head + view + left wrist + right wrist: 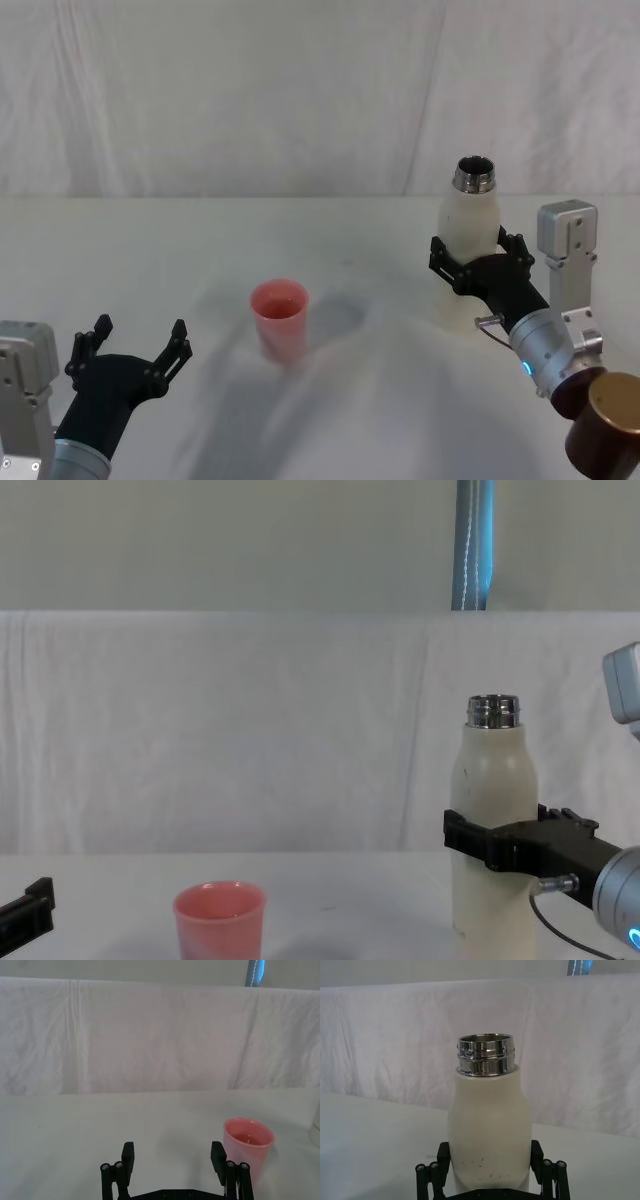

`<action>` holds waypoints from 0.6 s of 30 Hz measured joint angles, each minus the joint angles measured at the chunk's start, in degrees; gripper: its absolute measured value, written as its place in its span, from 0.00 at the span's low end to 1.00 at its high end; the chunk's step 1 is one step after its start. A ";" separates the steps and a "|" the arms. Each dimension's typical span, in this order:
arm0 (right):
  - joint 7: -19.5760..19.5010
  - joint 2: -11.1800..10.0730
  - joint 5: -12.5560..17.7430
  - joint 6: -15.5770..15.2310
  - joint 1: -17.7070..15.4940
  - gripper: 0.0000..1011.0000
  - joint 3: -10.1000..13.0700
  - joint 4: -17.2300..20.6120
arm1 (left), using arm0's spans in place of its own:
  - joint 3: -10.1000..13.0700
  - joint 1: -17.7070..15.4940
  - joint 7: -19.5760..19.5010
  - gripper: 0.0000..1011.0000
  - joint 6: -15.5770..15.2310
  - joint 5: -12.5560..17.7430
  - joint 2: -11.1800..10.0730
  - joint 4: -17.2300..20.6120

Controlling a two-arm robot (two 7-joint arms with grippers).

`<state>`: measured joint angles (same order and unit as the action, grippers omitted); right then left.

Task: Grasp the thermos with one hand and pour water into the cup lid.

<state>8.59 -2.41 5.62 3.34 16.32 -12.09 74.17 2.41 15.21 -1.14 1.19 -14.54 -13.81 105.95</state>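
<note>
The cream-white thermos (pixel 470 215) stands upright at the right of the table, its silver neck uncapped. My right gripper (pixel 476 245) reaches in from the lower right and is open around it low on the body, one black finger at each side (pixel 490 1152). From the chest view the thermos (pixel 492 780) towers over the pink cup lid (pixel 220 920). The cup lid (pixel 279 315) stands upright near the table's middle, well to the left of the thermos. My left gripper (pixel 140 330) rests open at the lower left, with the cup lid (pixel 248 1147) ahead of it and off to one side.
A white cloth covers the table (pixel 330 230) and hangs as a backdrop behind it. A blue pole (pixel 473 545) rises behind the backdrop. Open table lies between the cup lid and the thermos.
</note>
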 joint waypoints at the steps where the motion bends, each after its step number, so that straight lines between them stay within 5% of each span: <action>1: 0.00 0.00 0.00 0.00 0.00 0.99 0.00 0.00 | 0.00 0.00 0.00 0.99 0.00 0.00 0.00 0.00; 18: -0.30 0.51 -0.16 0.49 0.73 0.99 0.07 -0.90 | 0.00 0.00 0.00 0.99 0.00 0.00 0.00 0.00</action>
<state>8.29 -1.90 5.45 3.83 17.05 -12.01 73.27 2.41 15.21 -1.14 1.19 -14.54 -13.81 105.95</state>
